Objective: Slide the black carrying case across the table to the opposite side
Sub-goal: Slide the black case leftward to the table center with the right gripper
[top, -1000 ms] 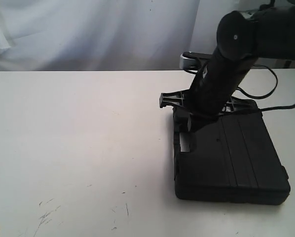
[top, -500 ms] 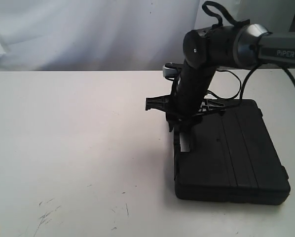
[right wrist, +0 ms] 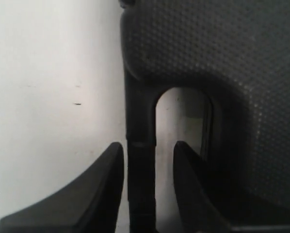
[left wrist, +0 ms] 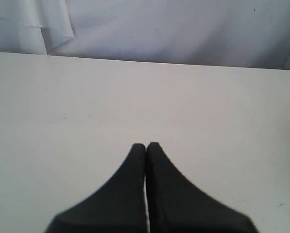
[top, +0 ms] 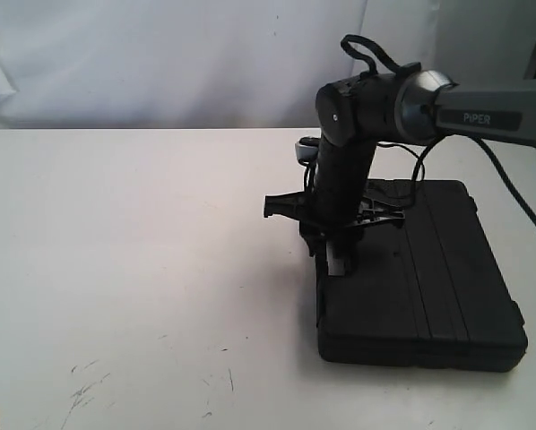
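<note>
The case point(top: 420, 269) lies flat on the right part of the table point(top: 116, 269), well in from the far edge, and its handle point(right wrist: 141, 145) on the left-hand side sits directly between the fingers of the right pincer point(right wrist: 148, 145). That pincer is partly open and straddles the handle bar: one finger is just beside the bar, the other stands apart from it with a slit of table showing between, so nothing is clamped. The arm point(top: 344, 170) comes down steeply onto that edge of the case. The left pincer point(left wrist: 145, 145) has its two fingers pressed together with nothing in them, above bare table. The case is black hard plastic with rounded corners, a finely dotted, pebbled skin and long grooves running along the lid; the handle frames an arch-shaped opening. The table is smooth and white, with thin dark scratches point(top: 84, 385) near the front. A grey band on the arm reads "PiPER" point(top: 480, 117). White cloth point(top: 160, 54) hangs behind.
</note>
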